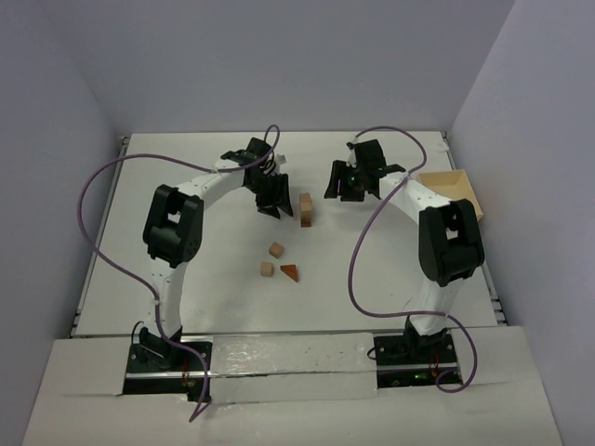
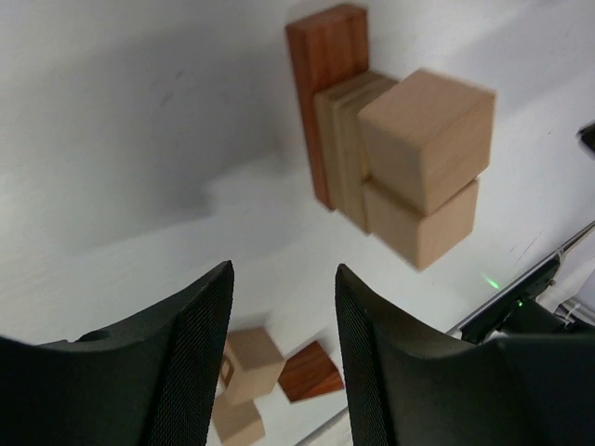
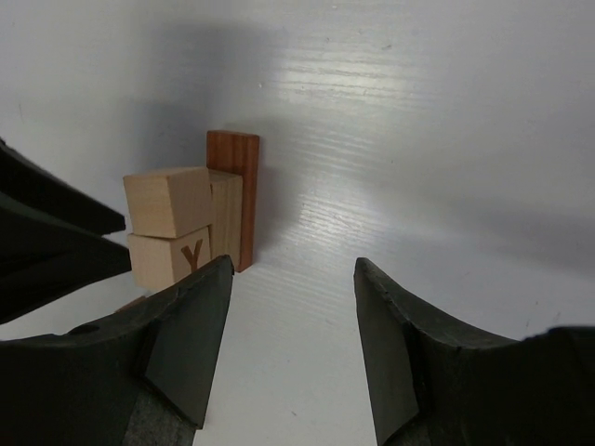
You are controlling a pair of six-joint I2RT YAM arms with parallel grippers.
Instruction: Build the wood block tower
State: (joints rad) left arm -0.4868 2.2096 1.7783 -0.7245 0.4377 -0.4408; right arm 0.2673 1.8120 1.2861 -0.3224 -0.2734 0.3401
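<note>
We find the tower (image 1: 306, 210) part-built near the middle of the bench (image 1: 316, 302), slightly toward the far edge. It comprises a reddish-brown piece (image 3: 246, 195), two thin tan pieces (image 3: 228, 214) and two stacked cubes (image 3: 167, 202) pressed together, one cube marked with a letter Y. The wrist views do not settle which face rests on the bench.

The left gripper (image 2: 284, 279) hangs just beside the tower on its left-edge side, fingers apart with nothing between them. The right gripper (image 3: 293, 269) faces the tower from the right-edge side, a little farther off, also spread and empty.

Three wood blocks lie loose toward the near edge, apart from the tower. These are a tan cube (image 1: 276, 249), a second cube (image 1: 267, 268) and, just beside that one, the reddish-brown wedge (image 1: 290, 271). A pale box (image 1: 456, 186) sits at the right edge near the far corner.

We judge the work to be between placements, with the next block not yet fetched. The left arm is the nearer to the loose pieces. It should move toward the near edge without brushing the tower, centre over a cube, descend and close squarely. We judge that the wedge belongs last, as the cap.
</note>
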